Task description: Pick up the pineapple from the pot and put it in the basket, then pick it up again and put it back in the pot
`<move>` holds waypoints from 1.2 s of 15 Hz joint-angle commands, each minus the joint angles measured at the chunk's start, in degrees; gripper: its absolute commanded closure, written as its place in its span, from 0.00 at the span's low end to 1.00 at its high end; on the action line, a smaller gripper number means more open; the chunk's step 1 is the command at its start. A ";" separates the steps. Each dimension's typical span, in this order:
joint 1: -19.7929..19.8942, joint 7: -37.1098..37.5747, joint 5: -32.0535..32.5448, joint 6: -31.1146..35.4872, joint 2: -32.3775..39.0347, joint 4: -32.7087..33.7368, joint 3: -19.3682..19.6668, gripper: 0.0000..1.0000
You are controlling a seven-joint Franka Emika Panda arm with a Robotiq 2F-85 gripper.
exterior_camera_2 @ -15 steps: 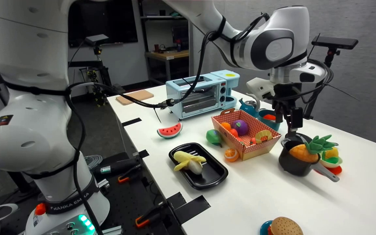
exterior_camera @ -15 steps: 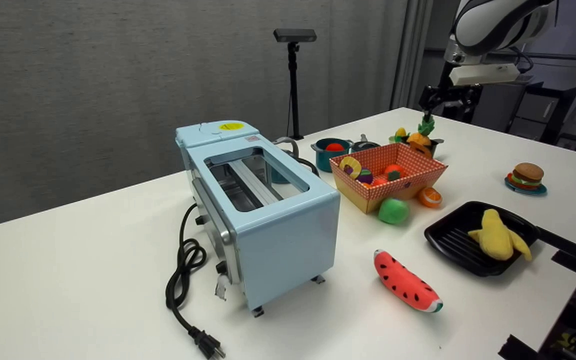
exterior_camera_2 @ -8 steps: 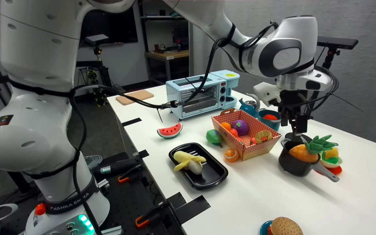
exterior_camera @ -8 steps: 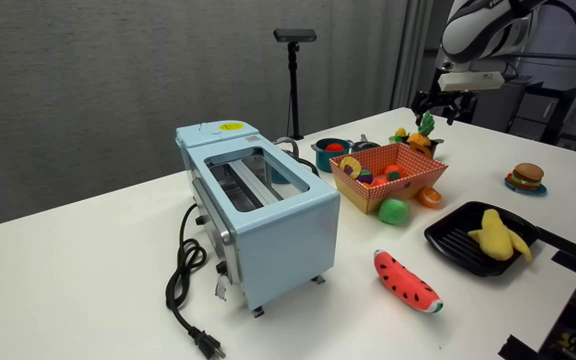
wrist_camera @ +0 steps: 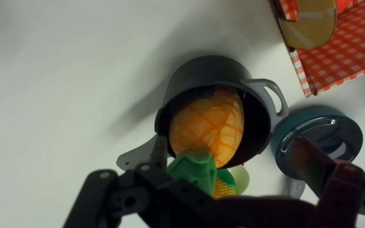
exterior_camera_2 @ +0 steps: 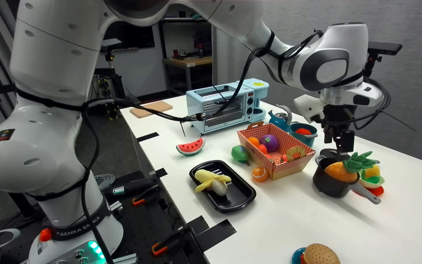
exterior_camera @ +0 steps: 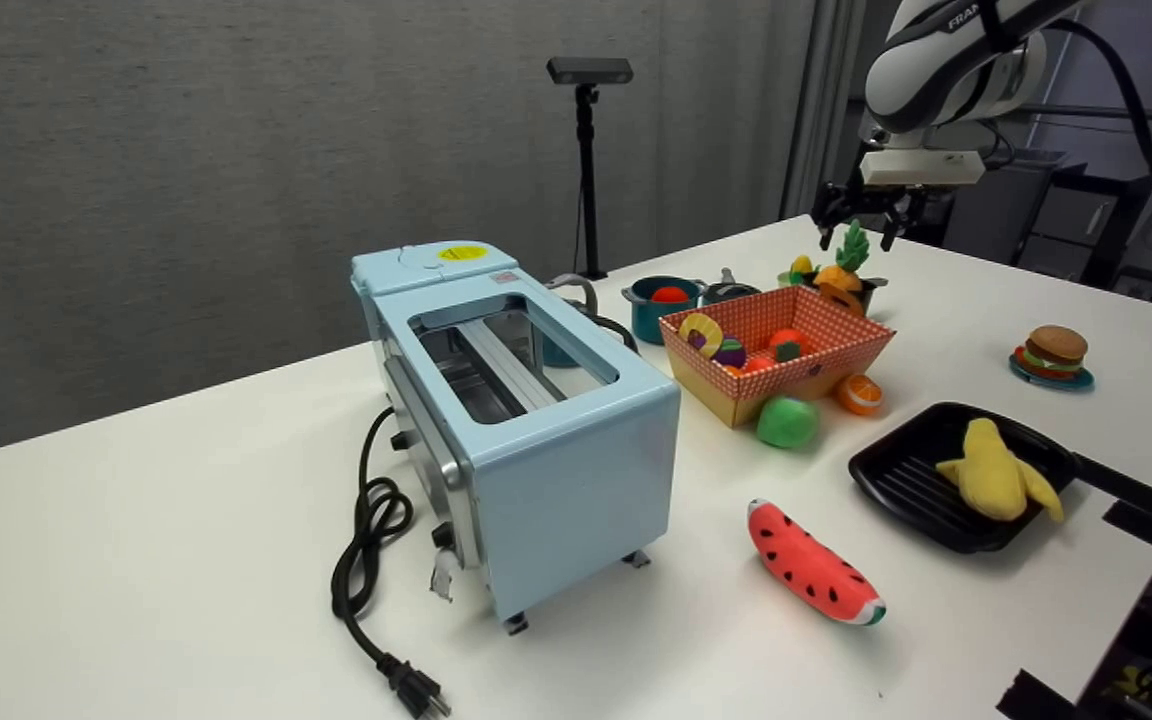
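The pineapple (exterior_camera_2: 341,172) lies tilted in the dark grey pot (exterior_camera_2: 328,187), its green crown leaning over the rim. In the wrist view the pineapple (wrist_camera: 206,126) shows its orange body inside the pot (wrist_camera: 208,71). My gripper (wrist_camera: 231,145) is open and empty above it. The left finger overlaps the crown's edge in view, and the right finger is over a teal lidded pan. In exterior views the gripper (exterior_camera: 857,243) hangs above the crown, with no grasp showing; it also shows here (exterior_camera_2: 337,143). The red-checked basket (exterior_camera_2: 291,172) stands beside the pot, holding several toy fruits.
A teal lidded pan (wrist_camera: 317,139) stands close to the pot. A bowl with corn (exterior_camera_2: 374,181) stands behind it. A teal pot (exterior_camera_2: 302,137), kettle (exterior_camera_2: 278,119) and blue toaster (exterior_camera_2: 218,110) stand farther off. A black tray (exterior_camera_2: 245,198) holds a banana. A toy orange (exterior_camera_2: 259,174) lies by the basket.
The arm has reached farther out from its base. The open gripper has shifted over the pot, coming above the pineapple's crown. The pineapple, pot and basket have not moved.
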State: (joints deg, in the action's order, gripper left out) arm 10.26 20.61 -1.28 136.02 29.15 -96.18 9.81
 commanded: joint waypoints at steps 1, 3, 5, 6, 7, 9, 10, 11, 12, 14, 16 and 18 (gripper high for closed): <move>0.17 1.00 -2.00 -2.44 2.96 5.39 0.87 0.00; 0.49 1.38 -2.34 -2.62 3.71 6.85 1.23 0.00; 0.84 2.03 -2.56 -2.73 4.28 8.02 1.63 0.00; 1.00 2.26 -2.69 -2.80 4.49 8.48 1.81 0.00; 1.13 2.46 -2.86 -2.86 4.75 8.90 1.99 0.00; 1.39 2.74 -3.25 -2.83 5.28 9.38 2.21 0.00; 1.49 2.84 -3.34 -2.74 5.50 9.48 2.28 0.00; 1.55 3.00 -3.35 -2.55 5.68 9.40 2.33 0.00; 1.58 3.09 -3.32 -2.41 5.92 9.36 2.35 0.00; 1.61 3.18 -3.38 -2.07 6.68 9.36 2.28 0.00; 1.48 3.13 -3.15 -1.82 7.51 9.46 2.32 0.00; 1.45 2.86 -3.04 -1.59 8.35 9.69 2.28 0.00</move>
State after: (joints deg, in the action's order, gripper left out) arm 11.66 23.10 -2.93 135.09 35.23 -89.18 11.87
